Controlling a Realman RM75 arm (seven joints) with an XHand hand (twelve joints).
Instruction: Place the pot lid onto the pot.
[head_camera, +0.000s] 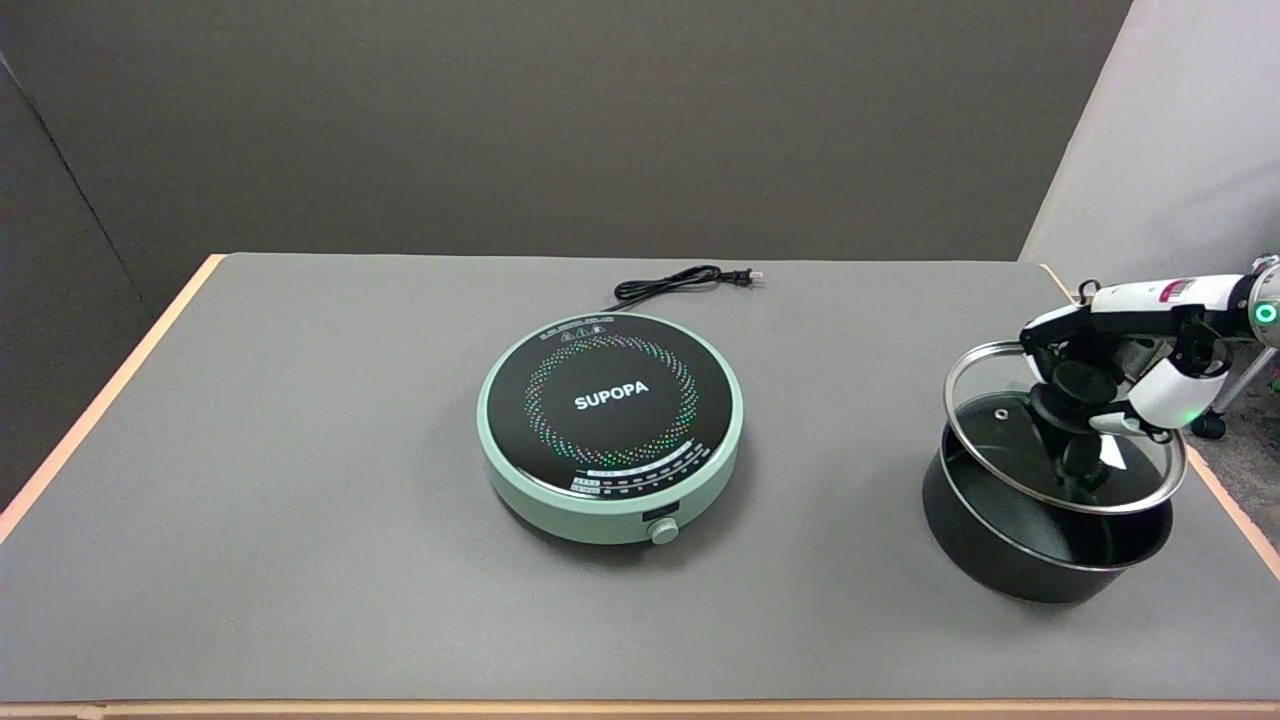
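I count one pot (1040, 545), one pot lid (985, 430), one induction cooker (610, 430) and one power cord (680, 283) on the grey table (300, 500). My right hand (1110, 385) grasps the lid by its black knob (1085, 385), fingers closed around it from above. The lid, glass with a metal rim, hangs tilted over the pot at the table's right side, its far edge raised. Whether its near edge touches the pot's rim I cannot tell. The pot is black and stands near the right edge of the table. The cooker, pale green with a black top marked SUPOPA, sits at the middle of the table, well apart from the pot. Its cord lies coiled just behind it, the plug (745, 275) loose on the table. Nothing lies between cooker and pot.
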